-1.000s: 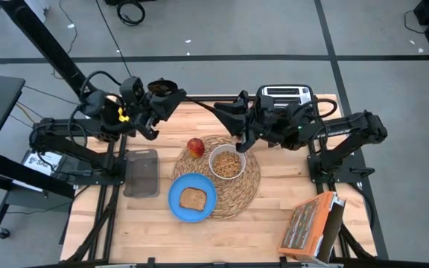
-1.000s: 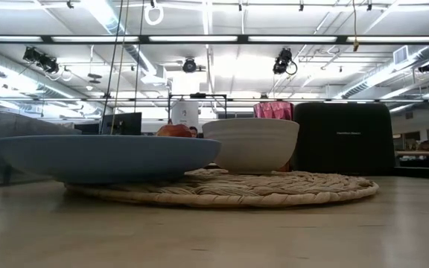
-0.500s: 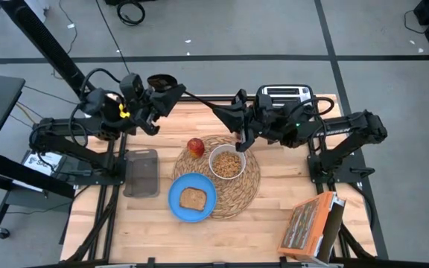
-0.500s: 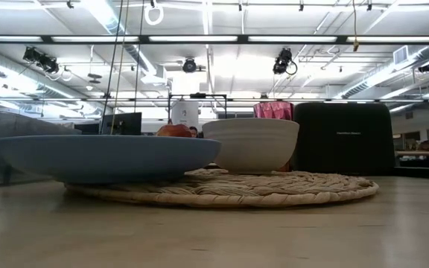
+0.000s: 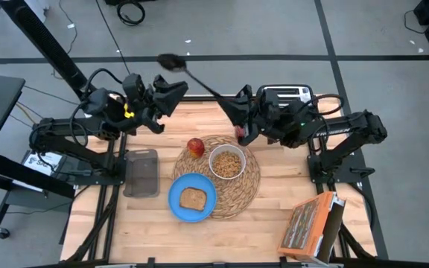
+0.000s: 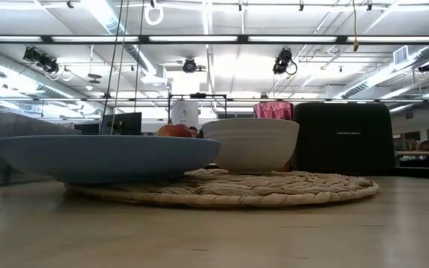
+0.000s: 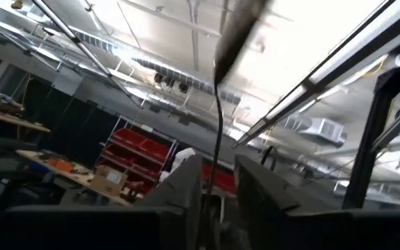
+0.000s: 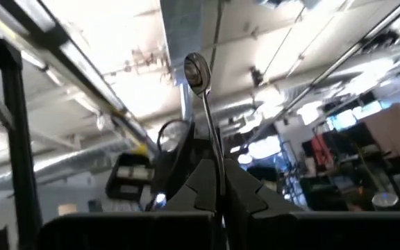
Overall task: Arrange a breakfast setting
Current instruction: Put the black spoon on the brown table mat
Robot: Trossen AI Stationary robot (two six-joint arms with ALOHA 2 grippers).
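Observation:
My right gripper (image 5: 231, 106) is shut on the dark spoon (image 5: 192, 76), above the table's far edge and in front of the toaster. The spoon's bowl end (image 5: 170, 61) points up and out past that edge. My left gripper (image 5: 176, 91) is open beside the spoon. In the left wrist view the spoon's handle (image 7: 217, 139) shows between its fingers. The woven placemat (image 5: 240, 192) carries the white bowl (image 5: 227, 164) of cereal, the red apple (image 5: 195, 147) and the blue plate (image 5: 179, 202) with toast (image 5: 193, 198). A pink cup (image 5: 238, 132) shows partly under my right gripper. My right gripper pinches the spoon's handle near its free end (image 8: 219, 170) between its two fingers. The fingers lie along the handle and point toward the table's far left. The spoon is lifted clear and slants upward, its bowl end (image 8: 196, 71) highest.
The black toaster (image 5: 285, 94) stands at the far edge behind my right arm. The orange cereal box (image 5: 311, 227) stands at the near right corner. A grey tray (image 5: 141, 173) lies left of the placemat. Bare wood shows along the near edge.
My right gripper has tipped upward and drawn a little toward the far edge. The spoon has swung with it: its bowl end has risen away from my left gripper and out past the far edge, while the handle end stays in my right gripper.

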